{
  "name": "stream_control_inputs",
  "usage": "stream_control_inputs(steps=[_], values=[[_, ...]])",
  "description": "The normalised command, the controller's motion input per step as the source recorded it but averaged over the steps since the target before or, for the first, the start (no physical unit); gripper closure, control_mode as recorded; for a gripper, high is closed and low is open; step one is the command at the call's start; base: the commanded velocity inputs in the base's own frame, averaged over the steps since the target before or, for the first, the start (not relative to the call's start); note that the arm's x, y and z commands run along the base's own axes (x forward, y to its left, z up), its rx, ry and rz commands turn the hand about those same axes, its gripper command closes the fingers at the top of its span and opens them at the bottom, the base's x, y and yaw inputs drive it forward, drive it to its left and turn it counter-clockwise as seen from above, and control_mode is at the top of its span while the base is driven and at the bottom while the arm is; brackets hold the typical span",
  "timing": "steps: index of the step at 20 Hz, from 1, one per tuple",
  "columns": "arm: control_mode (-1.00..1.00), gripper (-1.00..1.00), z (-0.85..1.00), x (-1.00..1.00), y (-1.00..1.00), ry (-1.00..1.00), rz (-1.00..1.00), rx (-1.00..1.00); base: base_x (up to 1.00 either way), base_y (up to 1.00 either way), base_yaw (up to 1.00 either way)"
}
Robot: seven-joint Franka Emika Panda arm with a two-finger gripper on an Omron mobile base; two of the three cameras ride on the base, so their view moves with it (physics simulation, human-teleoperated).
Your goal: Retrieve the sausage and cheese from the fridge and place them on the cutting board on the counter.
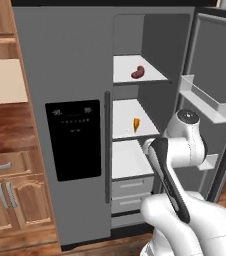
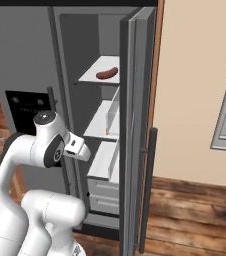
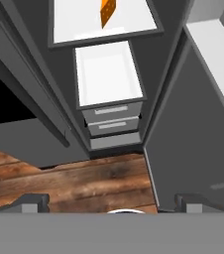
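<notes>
Your gripper (image 3: 111, 201) hangs open and empty before the fridge (image 1: 70, 65), whose right door stands open to give reach. The sausage (image 1: 138, 72) lies on the top shelf, the cheese (image 1: 136, 124) one shelf lower.

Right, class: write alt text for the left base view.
An open grey fridge shows a sausage on its top white shelf and a cheese wedge on the shelf below, with drawers beneath. The white robot arm rises in front.

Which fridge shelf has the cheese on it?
The middle shelf: the orange cheese stands there, one level below the sausage.
</notes>
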Motion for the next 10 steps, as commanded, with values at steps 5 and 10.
stream_control_inputs(steps=[5, 10], values=[[1.00, -1.00, 0.00, 0.00, 0.00, 0.00, 0.00, 0.00, 0.44, 0.05, 0.00], [1.00, -1.00, 0.00, 0.00, 0.00, 0.00, 0.00, 0.00, 0.35, 0.40, 0.00]])
